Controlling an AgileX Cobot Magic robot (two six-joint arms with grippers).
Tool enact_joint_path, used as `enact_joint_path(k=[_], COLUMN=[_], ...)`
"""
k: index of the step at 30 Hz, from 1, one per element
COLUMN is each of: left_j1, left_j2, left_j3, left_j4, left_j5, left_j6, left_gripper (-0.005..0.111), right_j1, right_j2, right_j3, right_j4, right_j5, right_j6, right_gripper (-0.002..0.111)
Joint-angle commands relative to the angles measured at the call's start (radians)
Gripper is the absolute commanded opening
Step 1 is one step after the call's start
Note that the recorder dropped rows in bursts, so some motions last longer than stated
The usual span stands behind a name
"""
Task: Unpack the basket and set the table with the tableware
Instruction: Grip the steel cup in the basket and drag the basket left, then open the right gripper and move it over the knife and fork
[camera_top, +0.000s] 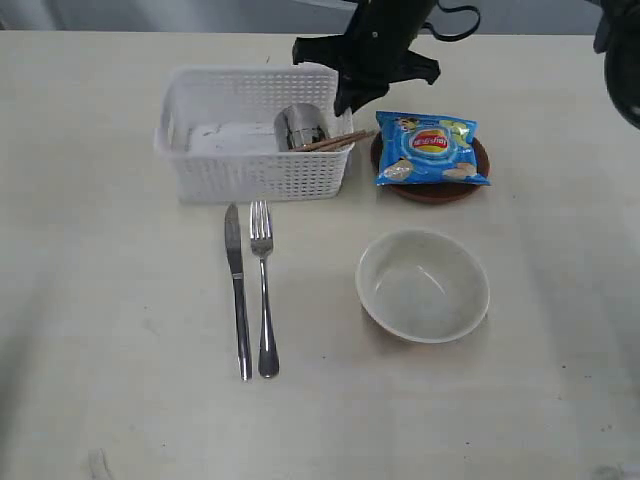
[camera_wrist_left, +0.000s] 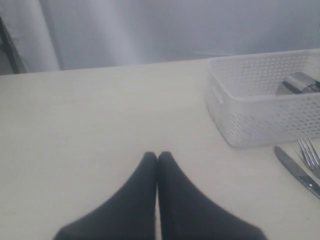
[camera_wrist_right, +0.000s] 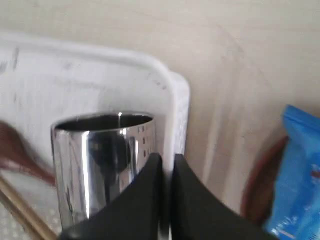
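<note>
Seemingly Lay's logo on blue chip bag (camera_top: 432, 148); left claw (camera_wrist_left: 157, 156) together, right claw (camera_wrist_right: 167, 159) together too.

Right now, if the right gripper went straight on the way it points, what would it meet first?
Probably the rim of the basket: the right gripper points at it, tips closed, beside the steel cup. Depth is unclear, so it might brush the cup first.

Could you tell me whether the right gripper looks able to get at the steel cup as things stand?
Probably yes: the right gripper sits right beside the steel cup in the basket, nothing between them. Its jaws look closed, so it would need to open first.
</note>
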Motion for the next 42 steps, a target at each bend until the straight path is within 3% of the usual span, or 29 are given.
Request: enact_joint_path(k=[1, 9, 17, 20, 24, 26, 31, 35, 38, 42], left_j1=[0.003, 0.003, 0.003, 0.003, 0.003, 0.003, 0.003, 0.003, 0.003, 0.003], left_j2=[-0.005, -0.005, -0.005, -0.005, -0.005, -0.005, -0.005, -0.005, -0.005, -0.005], left_j3=[0.003, 0.003, 0.003, 0.003, 0.003, 0.003, 0.003, 0.003, 0.003, 0.003], left_j4=[-0.004, -0.004, -0.004, -0.004, -0.004, -0.004, -0.004, -0.004, -0.004, -0.004], left_j5=[-0.007, -0.007, -0.007, -0.007, -0.007, -0.007, -0.007, -0.007, -0.007, -0.007], left_j6=[0.002, 0.002, 0.002, 0.002, 0.002, 0.002, 0.002, 0.002, 0.002, 0.002], left_gripper=[0.0, 0.0, 0.0, 0.0, 0.0, 0.0, 0.0, 0.0, 0.0, 0.0], right_j1=[0.041, 0.088, 0.09, 0.09, 0.09, 0.088, 0.084, 0.088, 0.088, 0.104], right_j2=[-0.004, 0.008, 0.051, 0.051, 0.051, 0.051, 0.034, -0.006, -0.045, -0.155], right_j3=[-0.006, -0.006, -0.006, -0.012, -0.054, -0.095, -0.229, -0.262, -0.213, -0.048], right_j4=[0.025, 0.098, 0.1, 0.1, 0.098, 0.093, -0.023, -0.088, -0.083, -0.081], right_j5=[-0.074, -0.232, -0.254, -0.26, -0.216, -0.174, 0.014, 0.157, 0.168, 0.124], right_j6=[-0.028, 0.088, 0.177, 0.164, 0.134, 0.13, 0.128, 0.082, 0.079, 0.084], right_gripper=[-0.001, -0.001, 0.0, 0.016, 0.047, 0.053, 0.051, 0.037, 0.029, 0.027])
